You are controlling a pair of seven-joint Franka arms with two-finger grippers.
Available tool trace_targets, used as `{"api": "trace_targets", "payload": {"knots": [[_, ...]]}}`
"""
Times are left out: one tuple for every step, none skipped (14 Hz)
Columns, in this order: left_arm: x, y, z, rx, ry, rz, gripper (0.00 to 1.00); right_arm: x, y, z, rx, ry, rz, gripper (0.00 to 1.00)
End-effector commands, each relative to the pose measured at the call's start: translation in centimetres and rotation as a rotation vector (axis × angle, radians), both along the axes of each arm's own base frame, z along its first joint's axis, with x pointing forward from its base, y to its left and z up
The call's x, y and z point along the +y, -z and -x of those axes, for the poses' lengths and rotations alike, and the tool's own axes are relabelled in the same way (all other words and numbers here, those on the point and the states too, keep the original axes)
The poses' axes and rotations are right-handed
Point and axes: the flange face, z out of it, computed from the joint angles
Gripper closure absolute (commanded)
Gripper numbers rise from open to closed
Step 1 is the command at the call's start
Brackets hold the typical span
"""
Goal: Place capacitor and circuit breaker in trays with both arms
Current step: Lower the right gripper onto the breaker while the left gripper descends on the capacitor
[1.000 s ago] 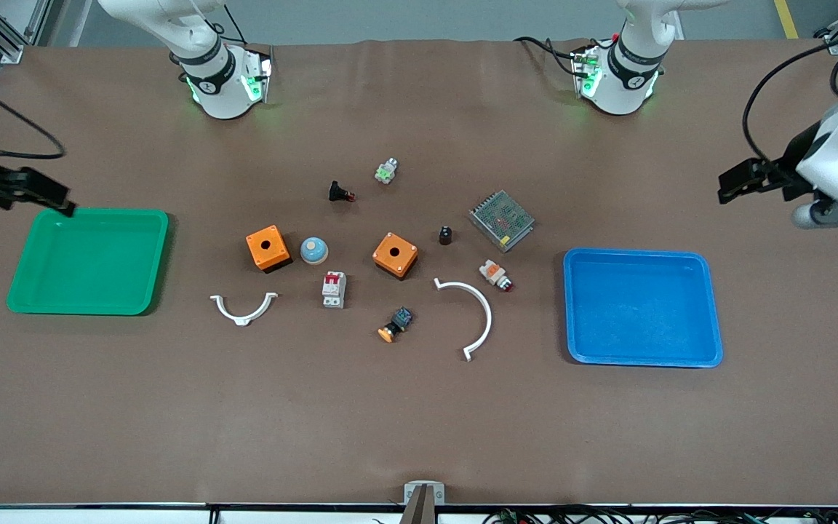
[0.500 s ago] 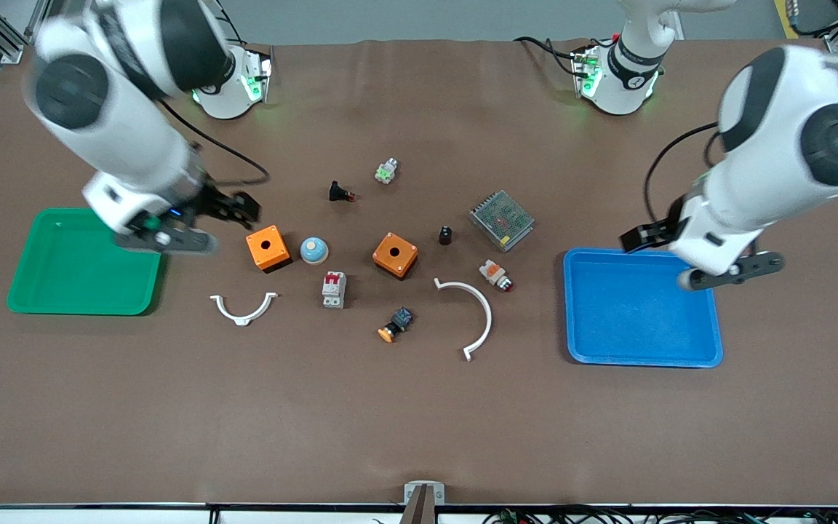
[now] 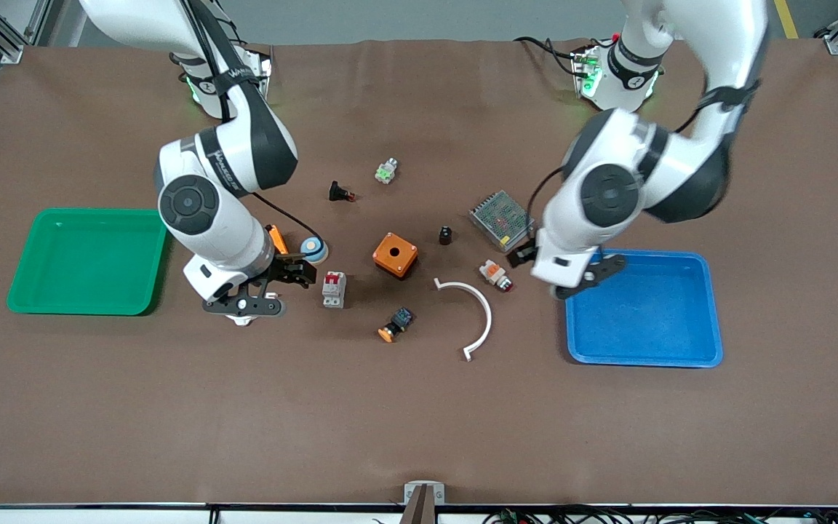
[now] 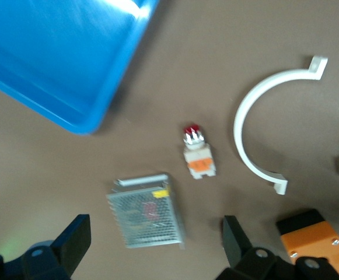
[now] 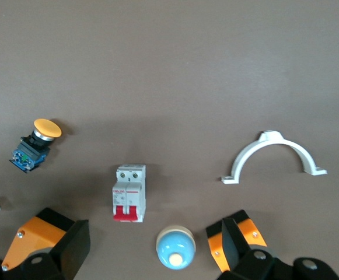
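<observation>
Two trays: green tray (image 3: 89,302) at the right arm's end, blue tray (image 3: 643,358) at the left arm's end. Two orange boxes (image 3: 395,255), the second half hidden under the right arm. Two white curved clamps (image 3: 479,317), the second seen in the right wrist view. One each of: capacitor (image 3: 445,235), circuit breaker (image 3: 333,289), blue dome button (image 3: 313,249), mesh power supply (image 3: 501,217), white-and-orange button (image 3: 496,275), yellow-capped button (image 3: 394,324), black part with red tip (image 3: 340,193), small green-lit button (image 3: 385,171).

Right gripper (image 3: 298,274): spread wide, empty, over the dome button, just beside the circuit breaker, touching nothing. Left gripper (image 3: 524,255): spread wide, empty, over the power supply's edge.

Capacitor upright between the unhidden orange box and the power supply. Circuit breaker flat, nearer to the front camera than the dome button.

Brown table cover (image 3: 419,422); grey floor above, cables along the near edge.
</observation>
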Motion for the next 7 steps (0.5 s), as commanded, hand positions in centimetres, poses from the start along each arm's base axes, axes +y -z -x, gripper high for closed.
{"api": "trace_targets", "payload": {"knots": [[-4.5, 3.0, 1.4, -0.016, -0.154, -0.01, 0.01, 1.4, 1.8, 0.1, -0.002, 0.0, -0.018, 0.0], [-5.8, 4.3, 2.0, -0.012, -0.173, -0.017, 0.01, 2.1, 2.9, 0.2, 0.0, -0.007, -0.019, 0.0], [-6.1, 5.3, 2.1, -0.006, -0.184, -0.023, 0.03, 2.5, 3.8, 0.3, 0.009, 0.002, -0.034, 0.0], [-6.7, 6.2, 2.6, 0.004, -0.194, -0.031, 0.04, 2.9, 4.5, 0.4, 0.026, 0.018, -0.057, 0.0], [-7.5, 7.4, 3.2, 0.013, -0.207, -0.038, 0.08, 3.2, 5.3, 0.4, 0.038, 0.039, -0.084, 0.0], [-8.3, 9.1, 3.8, 0.024, -0.225, -0.05, 0.1, 3.6, 6.4, 0.5, 0.039, 0.04, -0.086, 0.0], [-8.9, 10.6, 4.2, 0.028, -0.254, -0.059, 0.1, 3.8, 7.5, 0.8, 0.04, 0.037, -0.081, 0.0]]}}
